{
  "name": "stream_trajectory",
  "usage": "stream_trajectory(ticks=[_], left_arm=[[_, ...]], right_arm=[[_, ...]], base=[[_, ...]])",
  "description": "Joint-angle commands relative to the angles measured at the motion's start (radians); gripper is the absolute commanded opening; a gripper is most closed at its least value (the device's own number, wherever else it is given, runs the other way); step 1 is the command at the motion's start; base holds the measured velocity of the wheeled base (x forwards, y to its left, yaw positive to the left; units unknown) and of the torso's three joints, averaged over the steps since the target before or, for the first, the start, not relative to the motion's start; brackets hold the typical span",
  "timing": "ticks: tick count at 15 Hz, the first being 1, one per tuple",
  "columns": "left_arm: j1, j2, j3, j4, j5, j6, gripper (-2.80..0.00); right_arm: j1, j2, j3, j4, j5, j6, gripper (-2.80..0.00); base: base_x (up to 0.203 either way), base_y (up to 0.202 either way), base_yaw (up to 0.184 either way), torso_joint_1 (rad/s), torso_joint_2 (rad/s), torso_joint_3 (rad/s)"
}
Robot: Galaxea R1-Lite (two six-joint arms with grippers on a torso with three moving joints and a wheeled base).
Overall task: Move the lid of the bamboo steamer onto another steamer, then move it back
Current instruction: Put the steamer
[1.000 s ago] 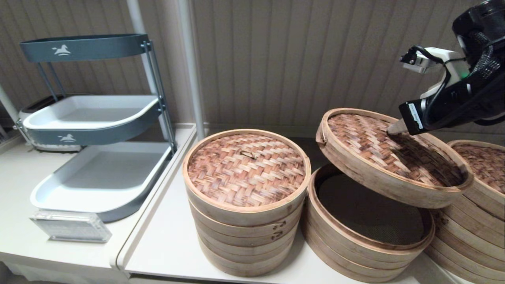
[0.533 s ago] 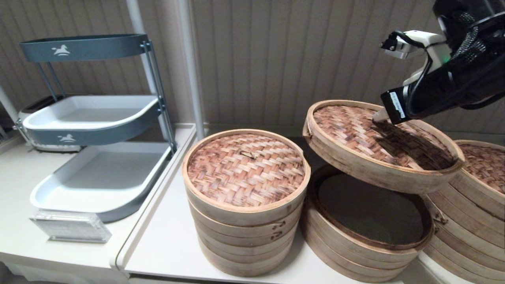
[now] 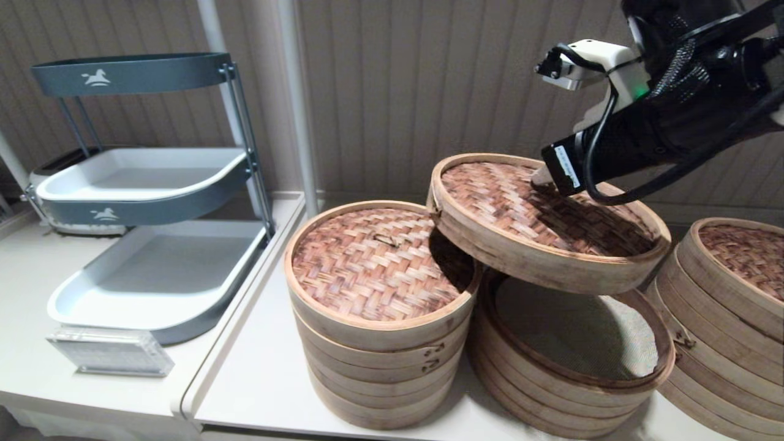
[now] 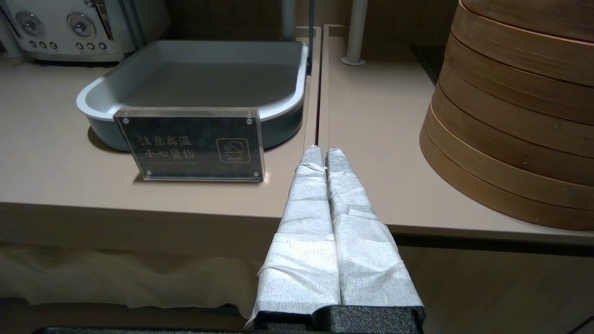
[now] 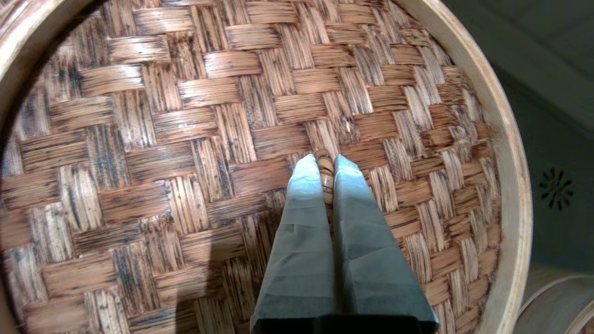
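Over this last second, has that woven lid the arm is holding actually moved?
Yes. The bamboo steamer lid, pinched by the right gripper, has shifted to the robot's left, now overhanging the covered steamer stack that it earlier stood clear of.

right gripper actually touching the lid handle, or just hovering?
Touching. The right wrist view shows the right gripper with both fingers pressed against the loop handle of the bamboo steamer lid, no gap on either side.

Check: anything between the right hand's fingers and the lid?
Only the lid's own loop handle: the right wrist view shows the right hand pinching it at the centre of the bamboo steamer lid, nothing else in between.
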Motion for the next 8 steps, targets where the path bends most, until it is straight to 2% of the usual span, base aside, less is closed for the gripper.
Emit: stream_trajectory(ticks=[1, 7, 8], left_arm=[[0.0, 0.0, 0.028, -0.001, 0.0, 0.0, -2.8], [0.0, 0.0, 0.028, -0.001, 0.0, 0.0, -2.8], [0.0, 0.0, 0.028, -0.001, 0.0, 0.0, -2.8]], right_arm=[[0.024, 0.008, 0.0, -0.016, -0.003, -0.018, -2.8], [0.054, 0.038, 0.0, -0.079, -0.008, -0.058, -2.8], [0.083, 0.062, 0.001, -0.111, -0.019, -0.081, -2.8]], base=[[0.0, 0.0, 0.0, 0.0, 0.0, 0.0], [0.0, 0.0, 0.0, 0.0, 0.0, 0.0], [0.0, 0.0, 0.0, 0.0, 0.0, 0.0]])
